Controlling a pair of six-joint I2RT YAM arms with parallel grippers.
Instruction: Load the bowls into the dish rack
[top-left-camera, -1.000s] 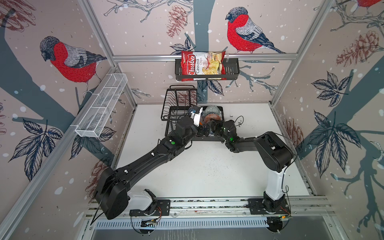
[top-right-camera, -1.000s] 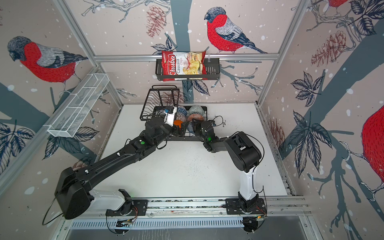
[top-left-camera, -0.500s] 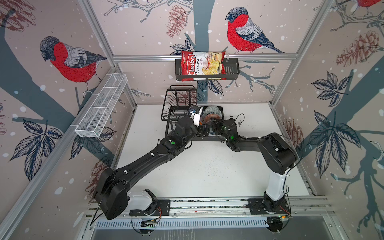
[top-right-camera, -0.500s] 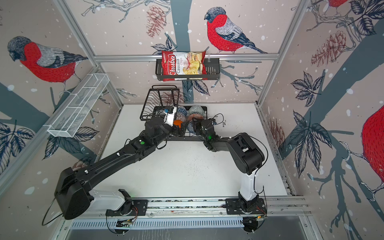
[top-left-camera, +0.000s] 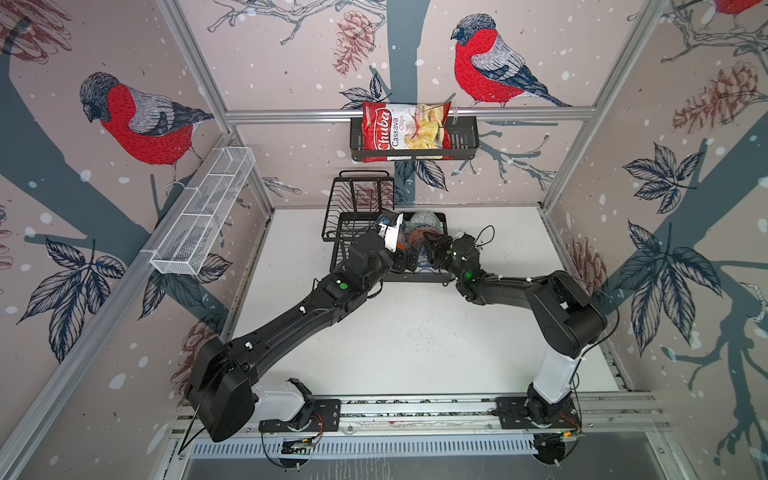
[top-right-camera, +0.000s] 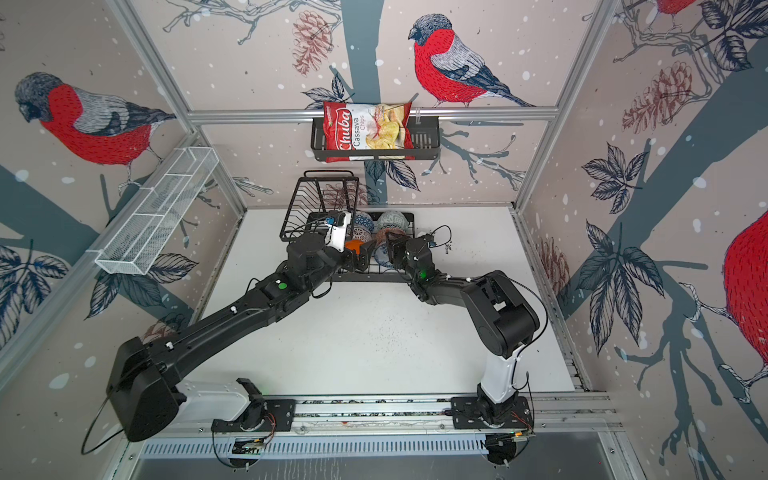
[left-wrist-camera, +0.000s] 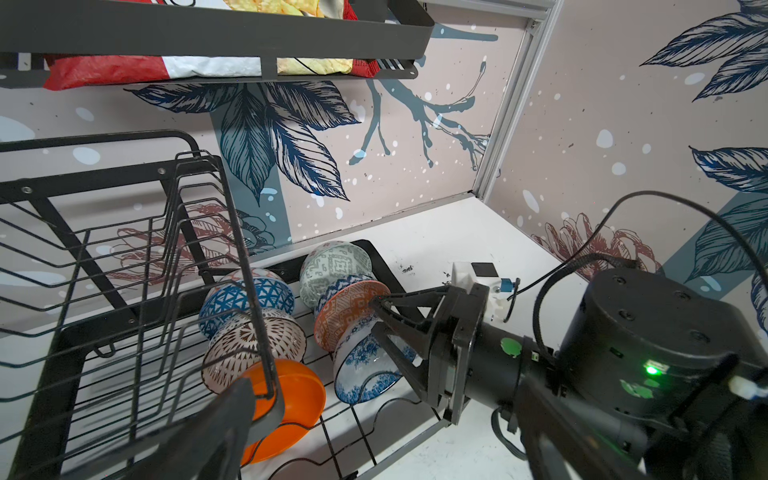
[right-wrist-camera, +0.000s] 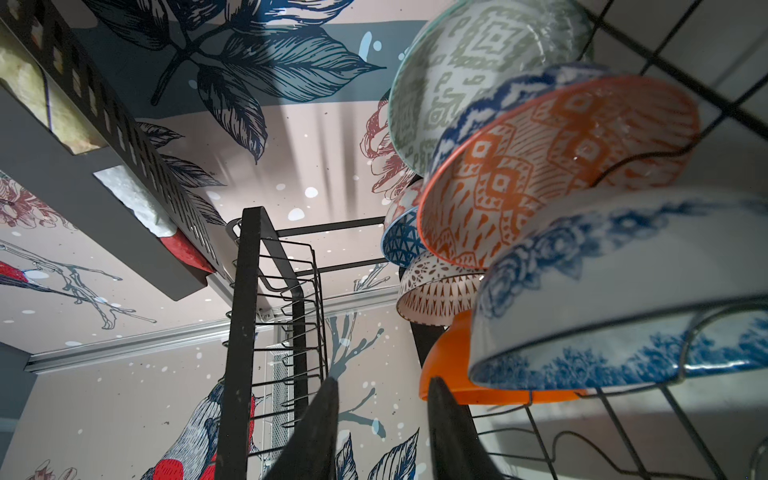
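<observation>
The glossy, likely slippery and breakable bowls (left-wrist-camera: 257, 345) are seen leaning in the base tray of the dish rack (left-wrist-camera: 95, 179), judged best pinched at the rim; the left jaws are spread wide, the right jaws partly, both empty.

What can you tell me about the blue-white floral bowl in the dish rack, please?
The blue-white floral bowl is small, round and glossy, ceramic by its look, white with blue flowers. It stands on edge in the lower tray of the dish rack, behind a wavy wire, leaning on the orange-white patterned bowl. The right end effector is open beside it, not gripping it.
</observation>
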